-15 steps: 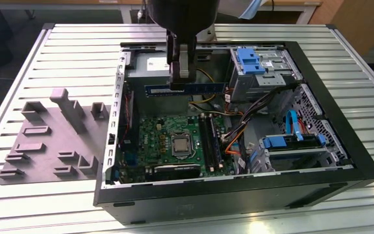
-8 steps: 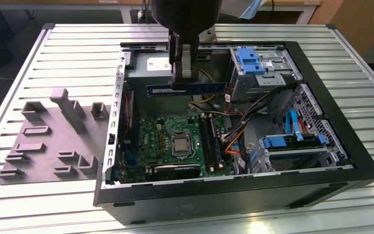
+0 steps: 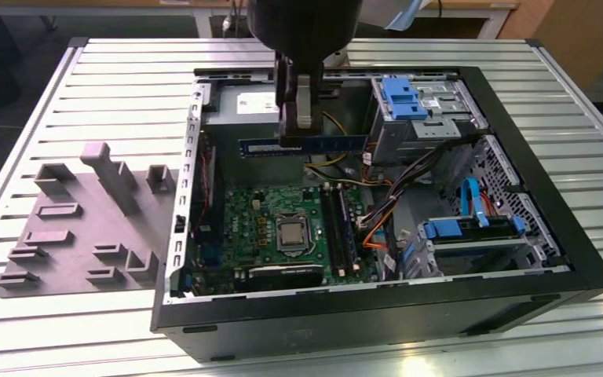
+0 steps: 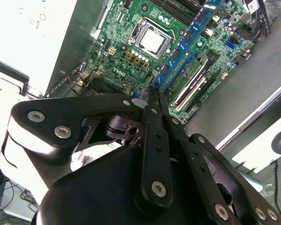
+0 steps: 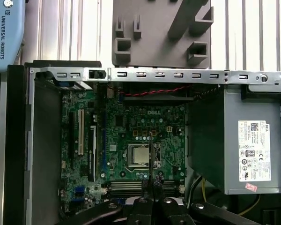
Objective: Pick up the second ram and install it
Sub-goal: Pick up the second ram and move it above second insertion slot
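Gripper (image 3: 301, 135) hangs over the board (image 3: 254, 216), above the open case (image 3: 385, 318). I read the fingers (image 4: 155, 140) as pinched almost together and clamped on the ram (image 3: 338, 145) near its mid-length, the gap no wider than the stick is thick. Ram is a blue stick with dark chips. It lies level in the exterior view, raised clear of the board and touching nothing on it. In the second wrist view it runs out from the fingertips across the board, seen between the CPU (image 4: 152, 41) and the black slots (image 4: 201, 86). In the first wrist view the fingertips sit over the board's slot side, just beside the CPU. Grey holder (image 3: 82, 228) lies off the board to the exterior view's left, outside the case, on the slatted table (image 3: 123, 78).
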`<state>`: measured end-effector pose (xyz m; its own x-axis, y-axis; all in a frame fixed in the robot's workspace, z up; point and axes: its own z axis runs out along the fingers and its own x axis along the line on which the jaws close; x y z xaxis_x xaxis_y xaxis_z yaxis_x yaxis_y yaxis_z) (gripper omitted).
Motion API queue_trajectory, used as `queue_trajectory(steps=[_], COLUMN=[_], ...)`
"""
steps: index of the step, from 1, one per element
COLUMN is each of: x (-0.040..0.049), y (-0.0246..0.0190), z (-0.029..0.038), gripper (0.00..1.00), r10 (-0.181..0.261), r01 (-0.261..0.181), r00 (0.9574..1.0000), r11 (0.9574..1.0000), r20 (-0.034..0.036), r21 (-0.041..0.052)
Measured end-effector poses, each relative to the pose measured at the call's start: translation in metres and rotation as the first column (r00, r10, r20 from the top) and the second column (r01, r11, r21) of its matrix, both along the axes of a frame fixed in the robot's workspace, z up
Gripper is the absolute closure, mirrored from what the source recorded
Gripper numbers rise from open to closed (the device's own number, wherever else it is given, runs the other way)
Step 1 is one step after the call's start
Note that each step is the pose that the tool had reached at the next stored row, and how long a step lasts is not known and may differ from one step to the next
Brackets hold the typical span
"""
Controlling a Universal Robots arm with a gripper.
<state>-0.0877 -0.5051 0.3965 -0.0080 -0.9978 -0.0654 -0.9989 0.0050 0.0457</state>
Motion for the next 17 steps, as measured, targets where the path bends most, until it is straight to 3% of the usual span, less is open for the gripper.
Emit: queue_trajectory(steps=[17], x=[0.0015], y=[0.0000], z=[-0.0079], gripper=[0.89], r10=[0.000], r01=[0.000], r00=[1.0000], r11=[1.0000], r20=[-0.0001], r21=[0.0000])
